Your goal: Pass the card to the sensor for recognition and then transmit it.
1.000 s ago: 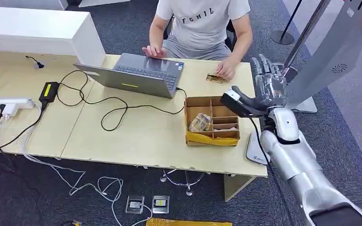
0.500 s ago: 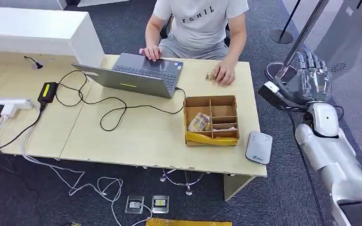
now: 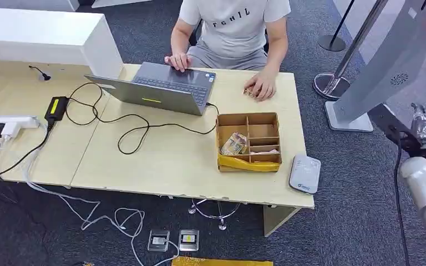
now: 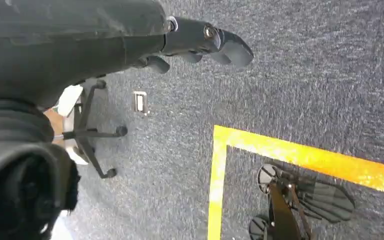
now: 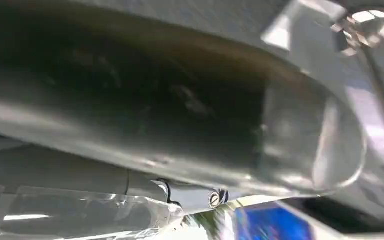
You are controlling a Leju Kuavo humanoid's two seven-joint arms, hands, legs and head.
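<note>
Card (image 3: 249, 91) lies under person's hand (image 3: 262, 87) at desk's far right edge, already handed over. Reader (image 3: 304, 173) sits at near right corner. Right hand (image 3: 421, 130) off desk's right side, grasp unclear. Left hand (image 4: 200, 42) hangs over carpet, fingers open, empty.

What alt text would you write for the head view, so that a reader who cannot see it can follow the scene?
The robot's right hand hangs off the table's right end, over carpet, apart from the grey card sensor at the table's near right corner. A person sits opposite at a laptop, beside a divided cardboard box.
</note>
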